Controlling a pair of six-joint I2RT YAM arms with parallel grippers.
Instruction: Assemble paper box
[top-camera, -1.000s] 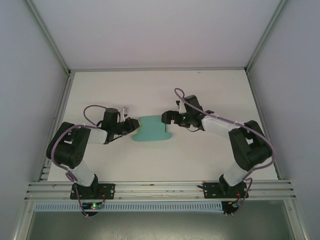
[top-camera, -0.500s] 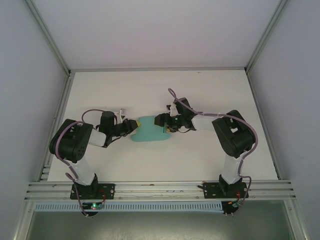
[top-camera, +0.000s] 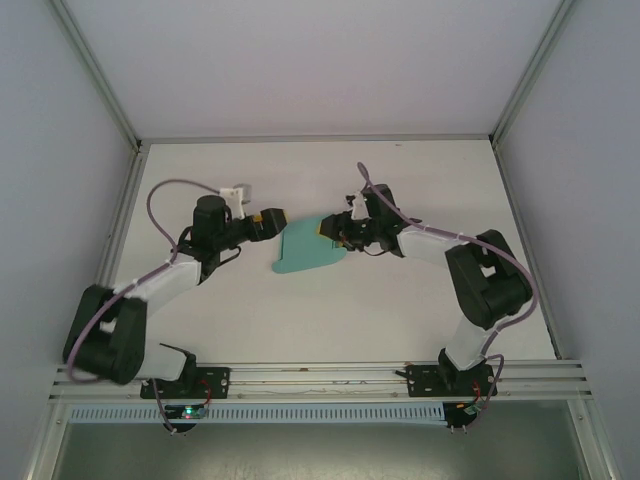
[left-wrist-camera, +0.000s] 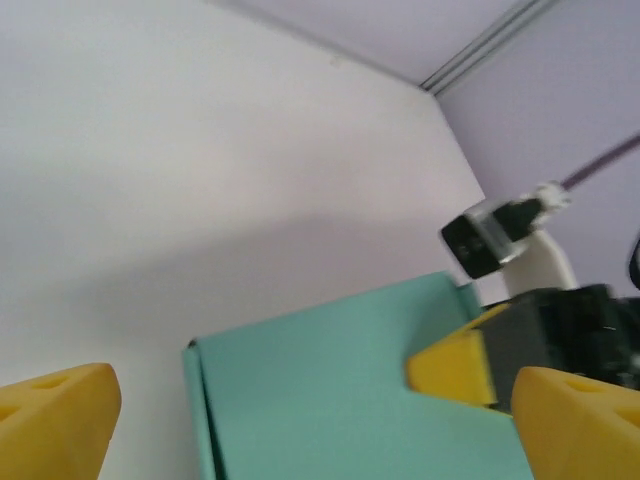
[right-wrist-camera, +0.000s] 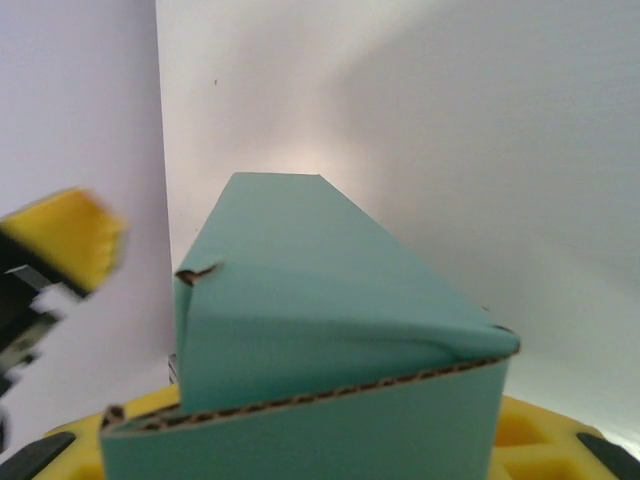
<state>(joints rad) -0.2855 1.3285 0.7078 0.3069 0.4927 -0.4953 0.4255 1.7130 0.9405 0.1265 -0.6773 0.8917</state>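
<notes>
**Left tool** (top-camera: 271, 218): its yellow fingers (left-wrist-camera: 55, 425) are standing well apart and gripping nothing. The near corner of the paper box (top-camera: 306, 250) is lying between them, just ahead of the tips.

**Paper box:** this teal-green card, part-folded and not yet closed up, is sitting between the two tools over the white counter (top-camera: 430, 180). The side toward the right tool appears to be lifting off the surface, while the side toward the left tool is lying lower.

**Right tool** (top-camera: 334, 230): it appears to be clamping the card's edge. In the right wrist view the cut corrugated edge is sitting right at the fingers (right-wrist-camera: 545, 440), and a crease (right-wrist-camera: 400, 265) is running away from the tool as a ridge.

**Step in hand, as judged:** you are bracing the card with the right tool while bringing the left one in to take or fold the opposite panel. To do it well:
- Be holding the right tool's clamp steady and level, so the ridge is not flattening.
- Be easing the left tool forward until the card's edge is sitting deep between its fingers, not merely at the tips.
- Be closing on a flat panel rather than across the narrow side flap (left-wrist-camera: 197, 430) at that tool's left.
- Be pressing gently toward the right tool, since card this thin is likely to buckle if both tools are squeezing inward together.
</notes>
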